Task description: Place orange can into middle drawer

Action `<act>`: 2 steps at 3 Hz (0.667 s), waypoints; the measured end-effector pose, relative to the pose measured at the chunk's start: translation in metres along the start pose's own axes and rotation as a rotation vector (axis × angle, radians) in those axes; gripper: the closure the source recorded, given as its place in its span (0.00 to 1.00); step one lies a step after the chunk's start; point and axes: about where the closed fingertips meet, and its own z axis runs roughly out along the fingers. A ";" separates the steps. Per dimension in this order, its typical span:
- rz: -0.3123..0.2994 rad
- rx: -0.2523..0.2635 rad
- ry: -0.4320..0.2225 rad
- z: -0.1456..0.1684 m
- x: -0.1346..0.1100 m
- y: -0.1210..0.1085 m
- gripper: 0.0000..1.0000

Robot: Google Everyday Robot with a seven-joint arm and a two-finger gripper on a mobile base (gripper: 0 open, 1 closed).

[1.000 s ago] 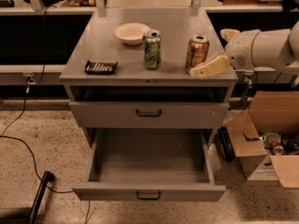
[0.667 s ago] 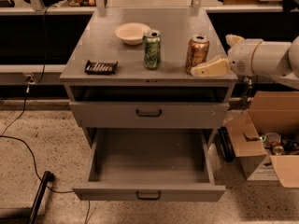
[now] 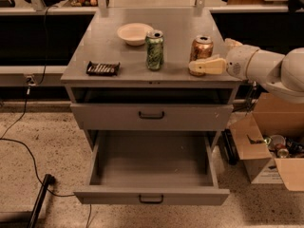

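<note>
Camera view is showing the grey cabinet [image 3: 180,27] with the middle drawer [image 3: 190,196] sitting pulled out below it. The gripper [image 3: 208,65] is reaching in from the right at countertop level, just in front of the orange can [image 3: 202,48]; it is open. The orange can is standing upright near the countertop's right front edge, its long axis vertical and its silver top pointing up.
</note>
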 end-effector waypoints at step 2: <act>0.020 -0.022 -0.090 0.028 -0.009 -0.009 0.15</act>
